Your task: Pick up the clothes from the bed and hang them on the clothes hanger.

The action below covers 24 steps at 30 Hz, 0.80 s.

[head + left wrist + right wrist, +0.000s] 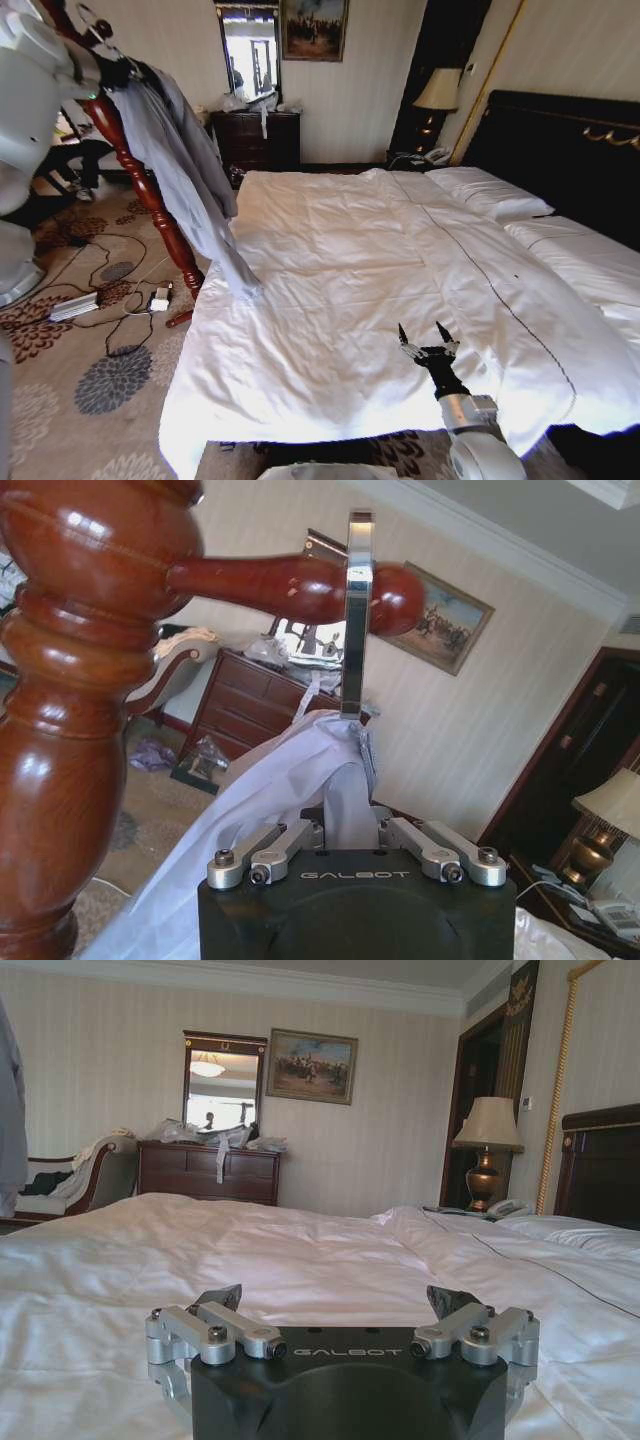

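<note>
left gripper (356, 825) pinching clothes (185, 170) at stand peg (290, 585); right gripper (428, 338) spread over bed (330, 250).

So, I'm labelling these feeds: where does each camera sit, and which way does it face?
Head view: high on the robot, looking down over the bed; left arm at the left edge, right pincer low over the duvet, jacket hanging on the wooden stand.
Left wrist view: behind the left pincer, facing the stand's peg and hanger hook.
Right wrist view: behind the open right pincer, looking across the bed towards the dresser.
Shared: head and right wrist both show bed and dresser.
</note>
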### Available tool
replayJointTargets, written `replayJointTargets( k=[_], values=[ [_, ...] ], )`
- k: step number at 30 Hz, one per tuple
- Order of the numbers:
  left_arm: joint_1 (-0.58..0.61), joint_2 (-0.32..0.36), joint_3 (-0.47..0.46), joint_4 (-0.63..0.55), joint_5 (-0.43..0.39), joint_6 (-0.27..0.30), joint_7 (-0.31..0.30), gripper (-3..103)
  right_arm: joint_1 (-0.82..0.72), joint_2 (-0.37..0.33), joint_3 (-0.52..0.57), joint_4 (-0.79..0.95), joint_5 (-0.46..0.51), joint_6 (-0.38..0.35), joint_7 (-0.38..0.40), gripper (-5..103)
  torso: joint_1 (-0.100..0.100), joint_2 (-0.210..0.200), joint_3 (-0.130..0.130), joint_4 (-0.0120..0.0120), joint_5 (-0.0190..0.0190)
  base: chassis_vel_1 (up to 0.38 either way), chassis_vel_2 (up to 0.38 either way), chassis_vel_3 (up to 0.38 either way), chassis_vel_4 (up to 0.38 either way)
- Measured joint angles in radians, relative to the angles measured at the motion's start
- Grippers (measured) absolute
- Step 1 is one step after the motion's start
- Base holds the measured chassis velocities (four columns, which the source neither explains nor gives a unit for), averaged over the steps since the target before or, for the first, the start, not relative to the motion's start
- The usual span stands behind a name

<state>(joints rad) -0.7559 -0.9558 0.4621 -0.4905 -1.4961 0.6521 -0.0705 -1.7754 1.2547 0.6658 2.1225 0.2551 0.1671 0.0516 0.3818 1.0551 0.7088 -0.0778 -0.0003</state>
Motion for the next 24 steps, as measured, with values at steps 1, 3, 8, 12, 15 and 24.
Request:
replayJointTargets(
  k=[1, 3, 8, 12, 15, 24],
  values=[
    [0.004, -0.008, -0.011, 0.013, 0.005, 0.0, 0.002, 16, 0.0, 0.0, 0.0, 0.0, 0.0, 0.0, 0.0, 100, 0.0, 0.0, 0.0, 0.0, 0.0003, 0.0, 0.0, 0.0, 0.0],
    [0.005, -0.011, -0.013, 0.017, 0.01, 0.0, 0.005, 16, 0.0, 0.0, 0.0, 0.0, 0.0, 0.0, 0.0, 100, 0.0, 0.0, 0.0, -0.0001, 0.0004, 0.0, 0.0, 0.0, 0.0],
    [0.009, -0.018, -0.018, 0.029, 0.024, 0.004, 0.016, 16, 0.0, 0.0, 0.0, 0.0, 0.0, 0.0, 0.0, 100, 0.0, 0.0, 0.0, -0.0003, 0.0004, 0.0, 0.0, 0.0, 0.0],
    [0.02, -0.018, -0.021, 0.029, 0.037, 0.004, 0.025, 16, 0.0, 0.0, 0.0, 0.0, 0.0, 0.0, 0.0, 100, 0.0, 0.0, 0.0, -0.0002, 0.0005, 0.0, 0.0, 0.0, 0.0],
    [0.025, -0.018, -0.024, 0.024, 0.041, 0.001, 0.023, 16, 0.0, 0.0, 0.0, 0.0, 0.0, 0.0, 0.0, 100, 0.0, 0.0, 0.0, -0.0001, 0.0004, 0.0, 0.0, 0.0, 0.0],
    [0.035, 0.005, -0.025, -0.029, 0.077, 0.012, 0.0, 22, 0.0, 0.0, 0.0, 0.0, 0.0, 0.0, 0.0, 100, 0.0, 0.0, 0.0, 0.0002, -0.0004, 0.0, 0.0, 0.0, 0.0]
  ],
)
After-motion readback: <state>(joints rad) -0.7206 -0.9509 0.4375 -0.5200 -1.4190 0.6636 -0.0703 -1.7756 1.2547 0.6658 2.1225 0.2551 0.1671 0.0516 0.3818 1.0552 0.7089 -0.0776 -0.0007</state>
